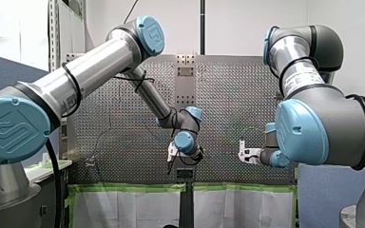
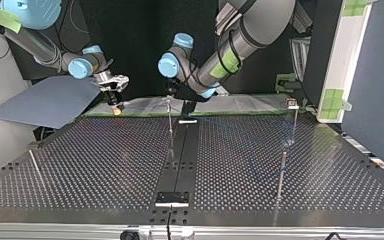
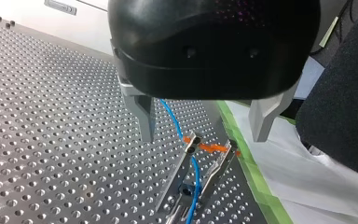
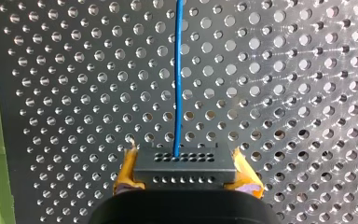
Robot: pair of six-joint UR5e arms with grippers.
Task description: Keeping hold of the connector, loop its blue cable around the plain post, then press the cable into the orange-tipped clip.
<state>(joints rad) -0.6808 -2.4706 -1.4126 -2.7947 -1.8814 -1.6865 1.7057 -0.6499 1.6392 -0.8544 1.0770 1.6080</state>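
Connector (image 4: pixel 184 168) sits clenched in my right pincer (image 4: pixel 186 173) — my left pincer (image 3: pixel 204 136) hangs released.

We see a blue cable (image 4: pixel 178 79), a black connector (image 4: pixel 184 167) with two rows of holes, and yellow pads (image 4: pixel 127 170) on our right tool (image 4: pixel 184 176). Our left tool (image 3: pixel 204 136) is black with grey fingers (image 3: pixel 145 116). The clip (image 3: pixel 207 148) is orange-tipped; the table (image 4: pixel 284 93) is silver and perforated, edged in green tape (image 3: pixel 256 182).

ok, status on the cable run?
Right gripper shut on connector. Left gripper open, above orange-tipped clip. Blue cable runs through it; seating unclear. No obstruction seen.
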